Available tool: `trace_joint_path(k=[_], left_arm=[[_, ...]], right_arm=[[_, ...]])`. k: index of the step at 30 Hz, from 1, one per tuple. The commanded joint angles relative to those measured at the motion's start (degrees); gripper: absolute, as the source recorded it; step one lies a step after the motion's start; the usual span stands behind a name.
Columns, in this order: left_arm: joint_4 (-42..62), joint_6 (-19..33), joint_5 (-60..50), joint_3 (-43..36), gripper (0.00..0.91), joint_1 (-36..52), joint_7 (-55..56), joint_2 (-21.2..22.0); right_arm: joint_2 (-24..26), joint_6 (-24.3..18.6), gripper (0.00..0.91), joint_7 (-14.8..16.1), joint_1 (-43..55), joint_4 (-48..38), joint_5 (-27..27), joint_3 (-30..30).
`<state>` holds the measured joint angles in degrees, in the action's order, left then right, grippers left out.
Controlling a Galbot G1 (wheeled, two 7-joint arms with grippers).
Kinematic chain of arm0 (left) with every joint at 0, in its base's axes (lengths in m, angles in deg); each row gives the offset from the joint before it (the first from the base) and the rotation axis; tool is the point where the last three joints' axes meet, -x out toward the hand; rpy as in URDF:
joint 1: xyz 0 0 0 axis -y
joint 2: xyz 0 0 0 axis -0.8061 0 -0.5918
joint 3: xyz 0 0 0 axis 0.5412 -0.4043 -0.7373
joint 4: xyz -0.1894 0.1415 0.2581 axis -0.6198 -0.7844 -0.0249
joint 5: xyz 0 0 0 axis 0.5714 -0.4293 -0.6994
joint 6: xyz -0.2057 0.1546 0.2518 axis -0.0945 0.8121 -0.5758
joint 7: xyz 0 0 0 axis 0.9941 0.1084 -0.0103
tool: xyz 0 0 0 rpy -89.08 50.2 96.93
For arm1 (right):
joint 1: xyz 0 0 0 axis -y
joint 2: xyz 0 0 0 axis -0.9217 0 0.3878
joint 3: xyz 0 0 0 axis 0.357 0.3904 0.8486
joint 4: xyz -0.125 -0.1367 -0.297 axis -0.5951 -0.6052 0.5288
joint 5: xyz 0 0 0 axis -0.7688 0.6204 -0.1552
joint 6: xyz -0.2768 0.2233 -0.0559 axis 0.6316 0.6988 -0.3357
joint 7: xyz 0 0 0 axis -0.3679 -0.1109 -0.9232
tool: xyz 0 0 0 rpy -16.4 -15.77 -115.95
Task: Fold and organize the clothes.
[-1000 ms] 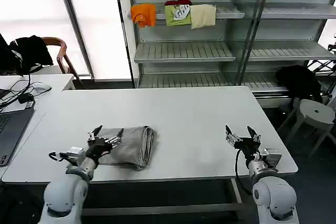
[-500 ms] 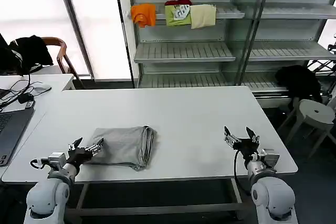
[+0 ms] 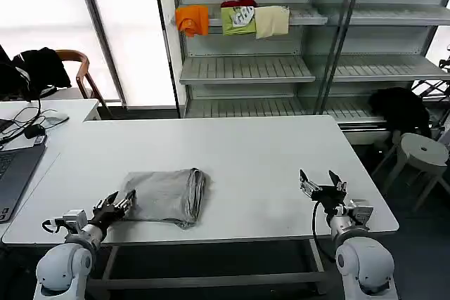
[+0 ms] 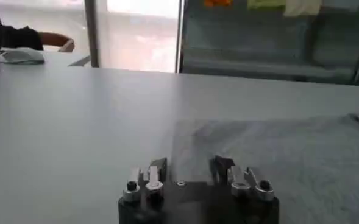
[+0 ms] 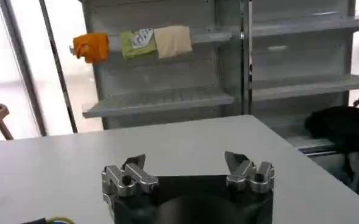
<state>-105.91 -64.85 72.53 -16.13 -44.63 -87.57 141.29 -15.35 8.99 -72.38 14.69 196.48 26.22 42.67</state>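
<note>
My left gripper point(image 3: 118, 204), jaws spread and empty, sits at the near corner of the folded grey shirt point(image 3: 167, 194), which lies just ahead of it. My right gripper point(image 3: 321, 186) waits well off, open. I judge 1 careless nudge could undo the fold.

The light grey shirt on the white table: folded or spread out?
Folded. The light grey shirt lies as a compact rectangle with a doubled, rolled edge on one side, no sleeves showing.
</note>
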Motion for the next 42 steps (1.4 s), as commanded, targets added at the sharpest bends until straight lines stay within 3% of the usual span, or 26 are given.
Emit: trace_joint_path(k=[1, 9, 16, 21, 27, 34, 38, 42], left_arm=[[0.6, -0.2, 1.5, 0.1, 0.020, -0.1, -0.5, 0.2], [0.4, 0.1, 2.7, 0.3, 0.020, 0.4, -1.4, 0.7], [-1.5, 6.3, -4.5, 3.7, 0.010, 0.8, -1.6, -0.9], [-0.9, 9.0, -15.2, 11.5, 0.010, 2.7, -4.6, -8.3], [2.7, 11.8, -25.3, 18.8, 0.010, 6.4, -9.1, -21.5], [1.7, 12.8, -33.1, 17.0, 0.020, 12.0, -13.0, -28.9], [-3.5, 12.2, -36.2, 13.9, 0.020, 11.6, -13.7, -28.0], [-8.1, 13.7, -41.2, 10.1, 0.020, 6.2, -14.1, -20.1]], right_arm=[[0.1, -0.1, 0.907, 0.0, 0.1, -0.1, 0.0, -0.2], [0.1, -0.1, 0.907, -0.1, 0.2, -0.3, 0.1, -0.3], [0.2, -0.2, 0.907, -0.2, 0.3, -0.4, 0.1, -0.4], [0.4, -0.5, 0.907, -0.2, 0.3, -0.8, 0.3, -0.4], [0.4, -1.9, 0.907, -0.1, 0.4, -2.7, 0.5, 0.1], [0.2, -3.2, 0.907, -0.1, 0.8, -5.1, 0.5, 1.1], [0.1, -3.7, 0.907, 0.0, 0.5, -5.2, 0.5, 1.1], [0.4, -4.6, 0.907, 0.1, -0.4, -5.3, 0.5, 0.4]])
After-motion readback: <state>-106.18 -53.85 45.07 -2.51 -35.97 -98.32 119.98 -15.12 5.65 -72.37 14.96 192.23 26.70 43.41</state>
